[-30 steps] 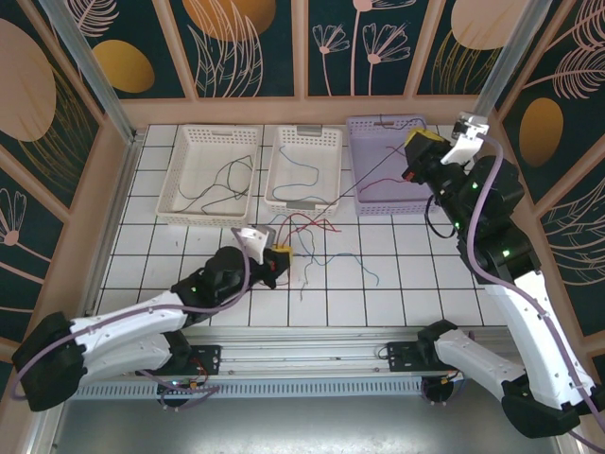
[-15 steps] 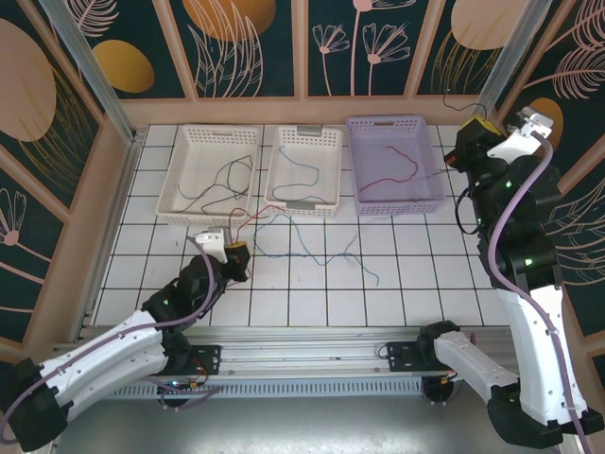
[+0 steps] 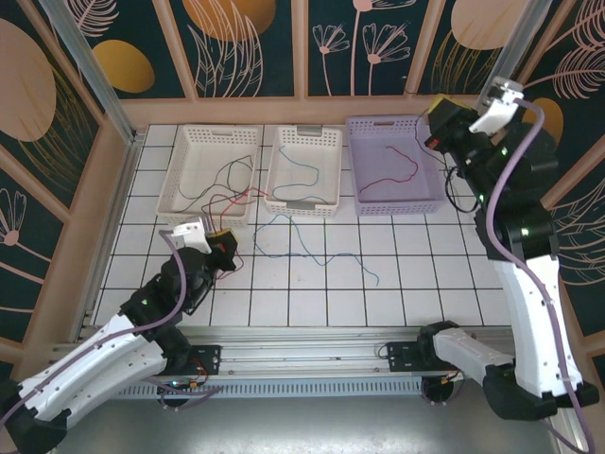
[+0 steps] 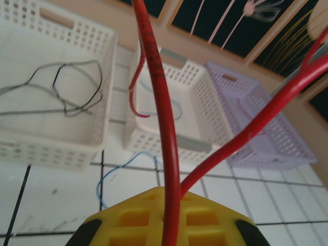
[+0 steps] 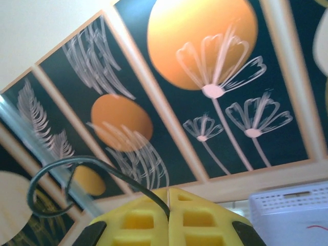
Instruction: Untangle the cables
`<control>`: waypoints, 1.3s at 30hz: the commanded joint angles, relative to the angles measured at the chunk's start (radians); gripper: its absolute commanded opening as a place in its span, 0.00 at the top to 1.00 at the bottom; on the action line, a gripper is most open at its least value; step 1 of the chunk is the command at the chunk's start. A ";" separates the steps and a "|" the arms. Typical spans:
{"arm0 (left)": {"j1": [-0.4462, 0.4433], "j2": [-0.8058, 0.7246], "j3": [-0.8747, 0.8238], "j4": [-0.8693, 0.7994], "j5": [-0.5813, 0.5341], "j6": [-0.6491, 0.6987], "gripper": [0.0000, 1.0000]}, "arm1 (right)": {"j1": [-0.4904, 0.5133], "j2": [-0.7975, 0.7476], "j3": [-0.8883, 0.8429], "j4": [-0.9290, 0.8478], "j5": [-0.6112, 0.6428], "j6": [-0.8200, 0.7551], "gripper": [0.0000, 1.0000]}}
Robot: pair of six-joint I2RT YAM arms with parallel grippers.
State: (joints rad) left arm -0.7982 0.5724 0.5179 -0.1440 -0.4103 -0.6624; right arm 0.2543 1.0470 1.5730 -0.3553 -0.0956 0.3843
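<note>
My left gripper (image 3: 223,248) is held well above the near-left tiles, shut on a red cable (image 3: 227,201) that runs up toward the white baskets. In the left wrist view the red cable (image 4: 166,128) passes between the yellow fingers of the left gripper (image 4: 171,193) in two strands. My right gripper (image 3: 437,121) is raised at the back right by the lilac basket (image 3: 430,194), shut on a thin black cable (image 3: 457,207) that dangles below it. The black cable (image 5: 77,166) loops out from the shut right gripper (image 5: 169,193). A blue cable (image 3: 321,257) lies loose on the tiles.
Three baskets stand along the back. The left white basket (image 3: 175,203) has a black cable (image 3: 219,184) in it, the middle white basket (image 3: 284,203) a blue cable (image 3: 301,175), and the lilac one a red cable (image 3: 389,172). Wooden walls close in the sides.
My left gripper has drawn back to the near left, pulling the red cable out of the tangle. My right gripper has swung up and away with the black cable. Only the blue cable stays mid-floor.
</note>
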 commanded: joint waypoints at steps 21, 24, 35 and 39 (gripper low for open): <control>0.005 -0.266 0.208 -0.305 -0.113 0.119 1.00 | 0.228 0.821 1.027 -0.089 -0.470 0.073 1.00; 0.004 -0.293 0.198 -0.324 -0.113 0.114 1.00 | 0.231 0.861 1.032 -0.018 -0.507 0.114 1.00; 0.004 -0.271 0.190 -0.310 -0.099 0.132 1.00 | 0.258 0.949 1.098 0.097 -0.568 0.183 1.00; 0.004 -0.269 0.191 -0.310 -0.092 0.134 1.00 | 0.281 0.960 1.098 0.147 -0.598 0.205 1.00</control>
State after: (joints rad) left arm -0.7982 0.3012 0.7078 -0.4534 -0.5056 -0.5499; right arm 0.5148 2.0006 2.6320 -0.3084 -0.6445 0.5571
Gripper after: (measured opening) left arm 0.049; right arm 0.042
